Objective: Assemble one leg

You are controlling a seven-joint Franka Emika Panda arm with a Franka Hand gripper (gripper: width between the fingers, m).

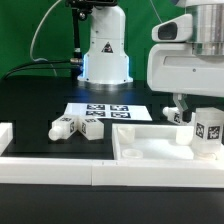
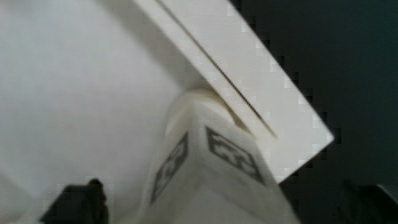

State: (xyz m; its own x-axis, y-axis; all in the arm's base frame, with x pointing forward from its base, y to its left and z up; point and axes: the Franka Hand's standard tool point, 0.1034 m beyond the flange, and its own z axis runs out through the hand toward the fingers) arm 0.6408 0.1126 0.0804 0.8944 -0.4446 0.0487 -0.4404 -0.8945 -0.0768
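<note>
Black table [image 1: 40,95], green backdrop [image 1: 28,30]; end effector [image 1: 196,116] agape around the leg [image 1: 208,132], without hold.

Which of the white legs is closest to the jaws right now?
The right leg, at the exterior view's right, at the panel beneath the gripper. The left leg and the middle leg lie close together on the black table.

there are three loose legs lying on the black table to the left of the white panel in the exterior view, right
Not quite. The count is wrong: the exterior view shows two loose legs lying there, not three. One leg and a second leg lie side by side on the black table, to the exterior view's left of the white panel.
</note>
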